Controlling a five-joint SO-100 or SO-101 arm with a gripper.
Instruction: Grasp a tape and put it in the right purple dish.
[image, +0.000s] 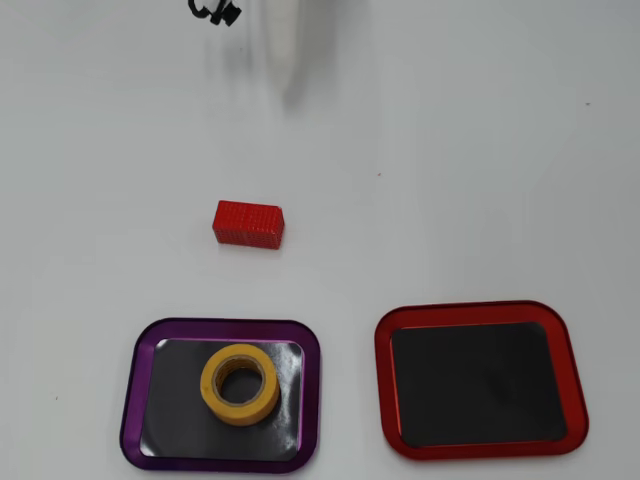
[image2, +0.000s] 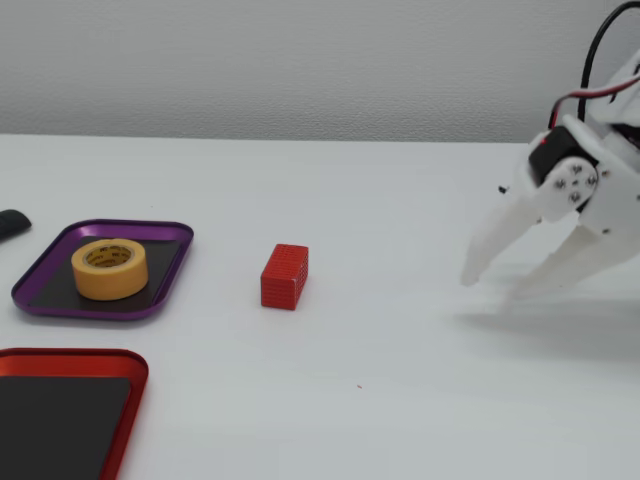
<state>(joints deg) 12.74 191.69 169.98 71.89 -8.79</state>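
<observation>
My white gripper (image2: 495, 285) is hanging empty with its fingers spread wide, far right in the fixed view, while the yellow tape (image2: 110, 268) is lying flat inside the purple dish (image2: 165, 288), so the only risk I am judging is brushing the nearby red block (image2: 285, 277).

I can read no text, label, brand or number anywhere I look. The tape (image: 239, 384), the purple dish (image: 135, 390), the red tray (image: 480, 310) and the red block (image: 248, 223) all carry no legible marks.
</observation>
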